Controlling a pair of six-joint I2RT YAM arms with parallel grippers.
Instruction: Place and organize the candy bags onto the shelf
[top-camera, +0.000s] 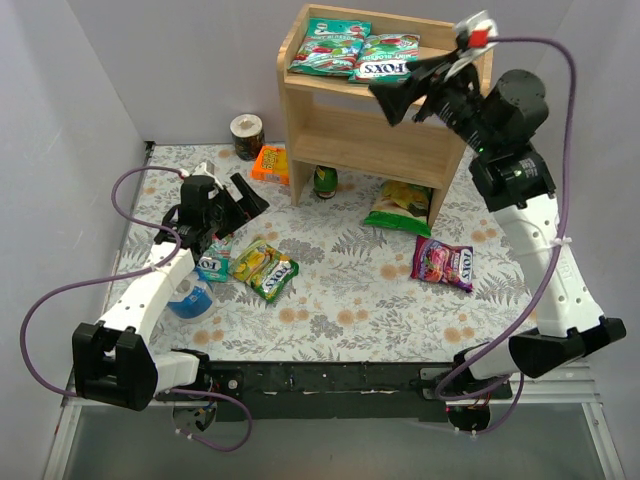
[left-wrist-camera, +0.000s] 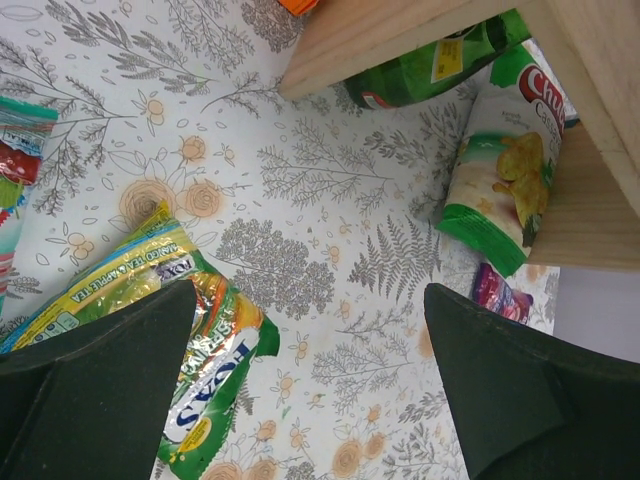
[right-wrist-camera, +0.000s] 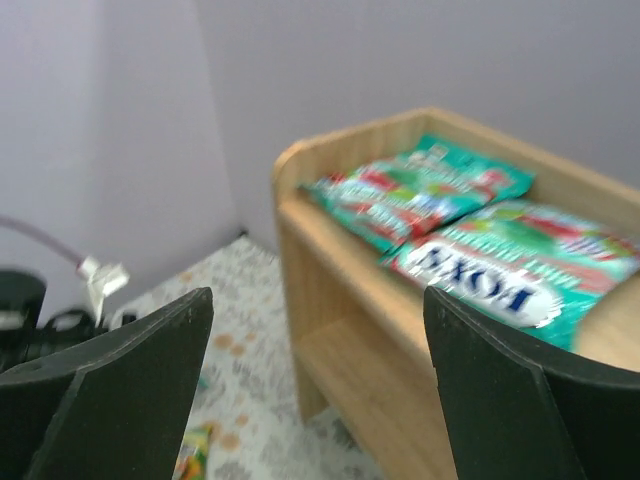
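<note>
The wooden shelf (top-camera: 330, 128) stands at the back. Two teal FOX'S candy bags (top-camera: 328, 46) (top-camera: 386, 56) lie side by side on its top tier, and both show in the right wrist view (right-wrist-camera: 420, 188) (right-wrist-camera: 520, 268). My right gripper (top-camera: 385, 103) is open and empty, held in the air in front of the top tier (right-wrist-camera: 317, 300). On the table lie a teal bag (top-camera: 213, 265), a yellow-green bag (top-camera: 267, 270) and a purple bag (top-camera: 442, 263). My left gripper (top-camera: 250, 195) is open and empty above the table, with a yellow-green bag (left-wrist-camera: 205, 345) under its left finger.
A larger green-and-yellow snack bag (top-camera: 400, 207) leans at the shelf's right foot (left-wrist-camera: 500, 180). A green can (top-camera: 325, 182) sits under the shelf; an orange packet (top-camera: 270, 163) and a dark roll (top-camera: 246, 135) sit left of the shelf. A blue object (top-camera: 190, 298) lies by the left arm.
</note>
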